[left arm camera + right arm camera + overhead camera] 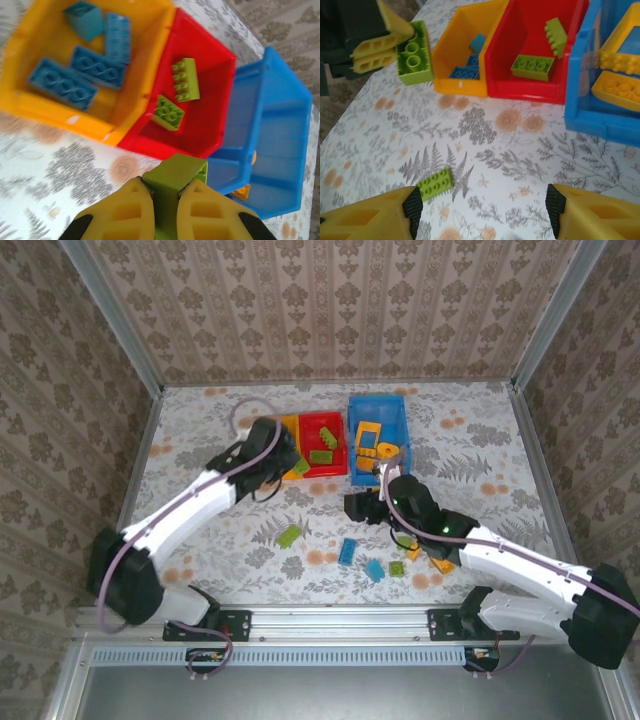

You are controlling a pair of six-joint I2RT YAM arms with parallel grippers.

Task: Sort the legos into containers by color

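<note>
Green brick (176, 172) pinched in left hand (167, 186), near red bin (212, 115); right hand (483, 207) spread wide over worktop (520, 165), farther from that bin.

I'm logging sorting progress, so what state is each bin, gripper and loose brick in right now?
Left gripper: shut on a light green studded brick.
Right gripper: open, empty.
Yellow-orange plastic bin: holds four blue bricks.
Red plastic bin: holds two green bricks.
Blue plastic bin: holds orange-yellow pieces.
Loose green brick: lying on the patterned table, unsorted.
</note>
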